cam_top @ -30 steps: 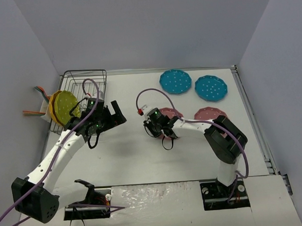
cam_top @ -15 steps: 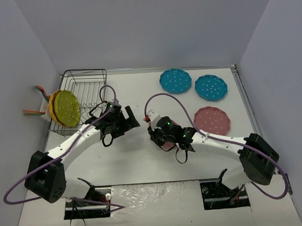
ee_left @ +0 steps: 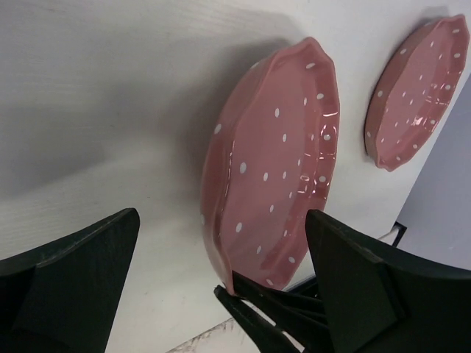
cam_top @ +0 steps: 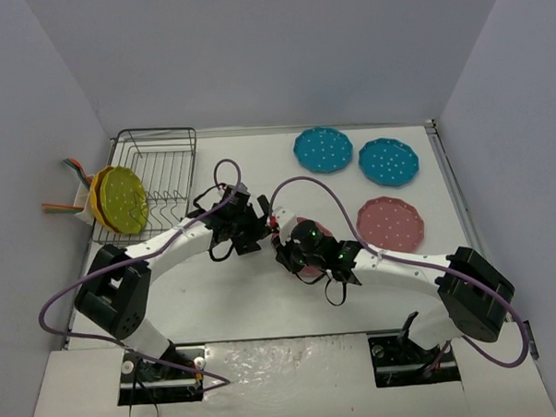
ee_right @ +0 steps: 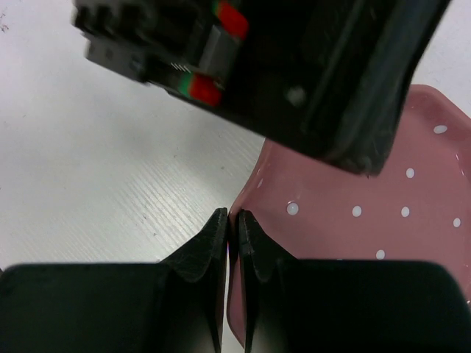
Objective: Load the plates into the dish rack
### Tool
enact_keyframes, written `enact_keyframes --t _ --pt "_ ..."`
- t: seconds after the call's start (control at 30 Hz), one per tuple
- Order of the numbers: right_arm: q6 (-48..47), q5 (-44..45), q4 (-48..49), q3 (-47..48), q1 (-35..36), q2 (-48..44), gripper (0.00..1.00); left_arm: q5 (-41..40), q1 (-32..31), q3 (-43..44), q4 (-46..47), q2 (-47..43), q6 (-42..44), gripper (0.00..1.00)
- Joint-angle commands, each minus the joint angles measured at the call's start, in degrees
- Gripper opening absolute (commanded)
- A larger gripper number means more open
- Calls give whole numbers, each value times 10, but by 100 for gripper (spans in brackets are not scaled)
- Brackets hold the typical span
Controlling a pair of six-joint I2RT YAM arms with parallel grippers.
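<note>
Black rack point(cam_top: 165, 153) holds yellow-green and orange plates point(cam_top: 122, 199); right jaws pinch pink plate point(ee_left: 268, 169), left jaws gape.

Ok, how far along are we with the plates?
Done: the yellow-green plate and orange plate stand in the dish rack. In hand: the right gripper pinches a pink plate's rim, the open left gripper facing it. Left: that plate, the second pink plate and two teal plates on the table.

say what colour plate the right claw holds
The plate is pink with white dots, clearest in the left wrist view.
</note>
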Motion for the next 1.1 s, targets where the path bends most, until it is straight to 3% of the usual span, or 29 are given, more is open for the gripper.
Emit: enact_keyframes --t 0.0,0.2,0.47,0.53,0.6,0.67,0.7,0.83,0.9,1.07 --pt "8 4 84 2 2 -39 0 43 -15 35 59 32 -35 90" --pt "13 6 100 -7 2 -50 0 69 -21 36 96 65 -57 74" --pt "15 9 103 -19 2 -59 0 60 -23 42 93 61 -56 30" --pt "17 9 103 -21 2 -65 0 57 -24 42 91 59 -56 8" --pt "16 10 100 -23 2 -73 0 57 -23 44 90 56 -55 0" --pt "18 13 95 -23 3 -81 0 54 -23 46 85 50 -53 0" --pt "19 15 88 -22 3 -88 7 53 -24 49 82 44 -49 0" --pt "25 36 44 -9 3 -124 52 44 -24 82 49 15 -15 0" --pt "26 42 11 6 2 -150 70 29 -24 107 6 -2 20 0" --pt "30 76 -52 36 3 -218 94 -57 -19 204 -127 -47 148 0"
